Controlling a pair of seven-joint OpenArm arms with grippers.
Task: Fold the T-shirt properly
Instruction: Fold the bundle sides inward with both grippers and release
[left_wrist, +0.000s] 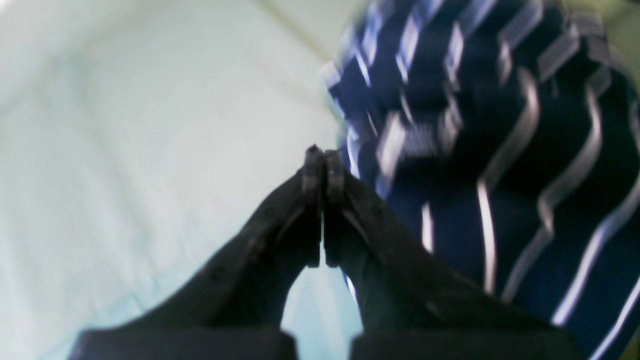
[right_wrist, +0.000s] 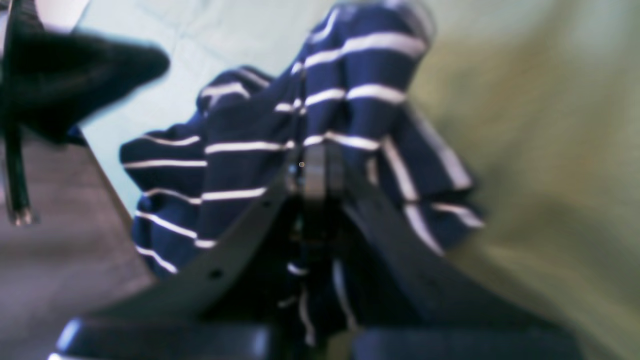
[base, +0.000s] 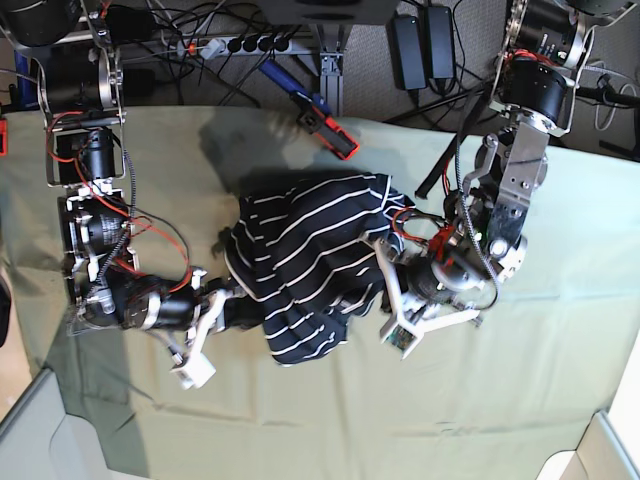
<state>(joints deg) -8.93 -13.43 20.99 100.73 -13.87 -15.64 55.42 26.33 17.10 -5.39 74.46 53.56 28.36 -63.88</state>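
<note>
Both tools press in on the shirt from opposite sides. Seen from its wrist camera, the left tool (left_wrist: 322, 167) has its black fingers closed tip to tip, with no cloth visible between them; the striped fabric lies just beside it and partly behind one finger. The right tool (right_wrist: 315, 172) is clamped on a fold of the dark navy short-sleeved fabric T-shirt with thin white stripes (base: 305, 265), which bunches up around and beyond its closed tips.

From the base view, the T-shirt is held up crumpled in the air above the middle of the table covered with a plain pale green cloth (base: 500, 400). The right arm's tool (base: 225, 303) meets the shirt's edge on that view's left, and the left arm's tool (base: 385, 285) sits at the edge on that view's right. Red and black wires loop around both arms close to the fabric.

A blue and red hand tool (base: 310, 108) lies on the green cloth at the far edge of the table, apart from the shirt. Behind the table, a black power strip (base: 235, 45) and tangled dark cables sit on the floor.
</note>
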